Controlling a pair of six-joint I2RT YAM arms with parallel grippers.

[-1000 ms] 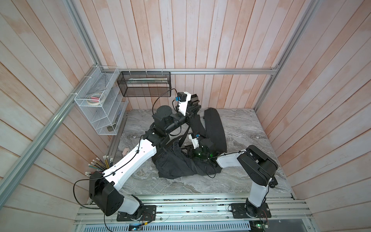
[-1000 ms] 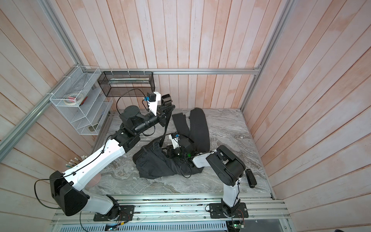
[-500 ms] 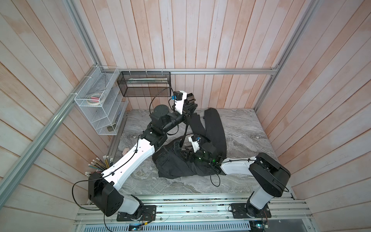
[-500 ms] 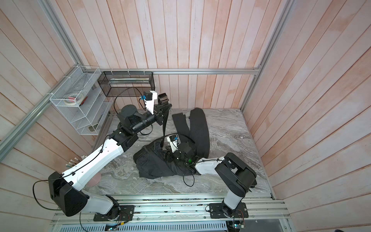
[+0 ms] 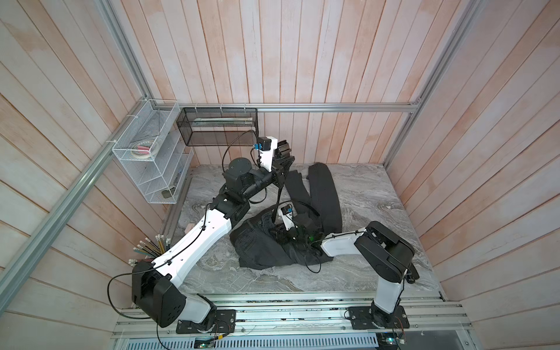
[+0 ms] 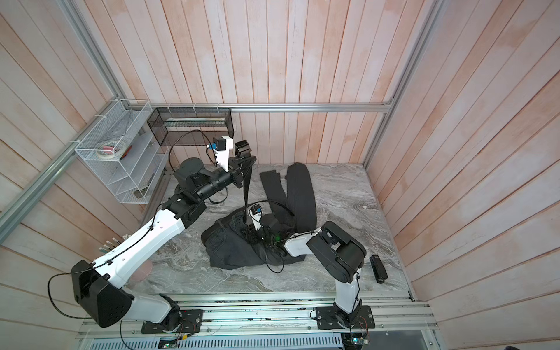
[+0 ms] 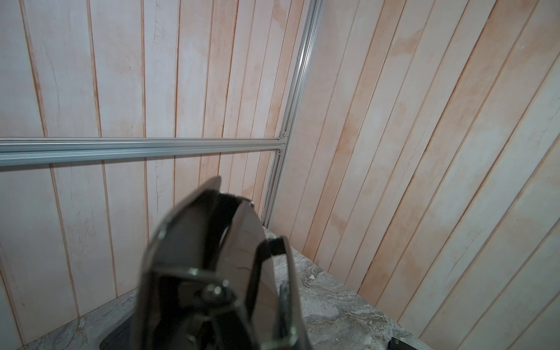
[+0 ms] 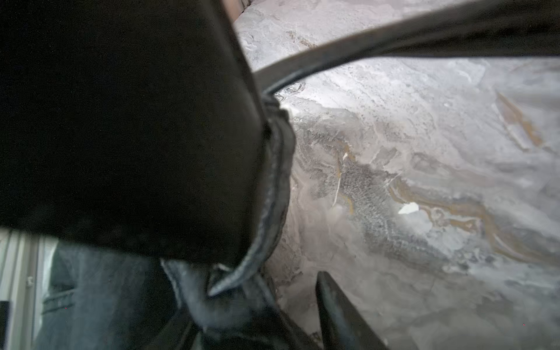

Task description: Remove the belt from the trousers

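The belt point(image 5: 279, 194), a narrow black strap, rises taut from the waist of the trousers point(image 5: 257, 245) to the left hand point(image 5: 284, 165), which is clamped on its upper end high above the table point(image 5: 378, 194). The left wrist view shows the glossy strap point(image 7: 242, 242) and its buckle blurred right before the lens. The strap's lower part disappears into the waistband, where the right hand point(image 5: 279, 235) sits low on the bunched dark denim. Its fingers are apart at the cloth, and the right wrist view shows the belt point(image 8: 394, 39) running out past a fold of waistband. The trousers lie crumpled at mid-table, both legs stretched toward the back wall. On the left wall, a white wire rack point(image 5: 157, 181) carries a roll of tape point(image 5: 142, 150) in its top tier and a small dark object point(image 5: 167, 193) in its lowest. Beside it, a black mesh basket point(image 5: 218, 138) hangs from the aluminium rail with pale, long items lying inside. A bundle of colour-tipped sticks point(image 5: 150, 247) juts up at the table's left edge, and in a top view a small black device point(image 6: 378, 268) lies on the table near the right arm's base.
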